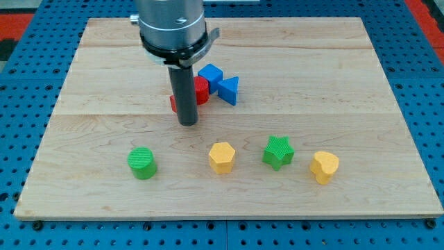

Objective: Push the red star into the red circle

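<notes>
- Touching down on the bench point(347, 69), my tip point(187, 123) is the end of a plain dark rod. It has no jaws to spread or press, and it pinches nothing.
- Two red patches show just behind the rod, a little above the frame's centre. The upper red block point(202, 89) peeks out on the rod's right, and the lower red block point(173, 103) peeks out on its left.
- The upper one is round, the red circle; the rod hides most of the lower one, the red star, so I cannot tell whether they touch.
- For the same reason I cannot tell which way the star points, nor whether it has a long axis.
- What shows of both is bright, glossy red with flat tops.
- My tip sits just below the red pair, towards the frame's bottom.
- On the right, the blue cube point(210, 73) and blue triangle point(229, 90) crowd the upper red block, and the triangle is just beside it.
- Bare wood lies to the left of the red pair and above it, up to the bench's far edge.
- Lower in the frame a row stands well apart from my tip: green cylinder point(142, 163), yellow hexagon point(222, 157), green star point(278, 152), yellow heart point(324, 167).
- That row is near the bench's bottom edge.
</notes>
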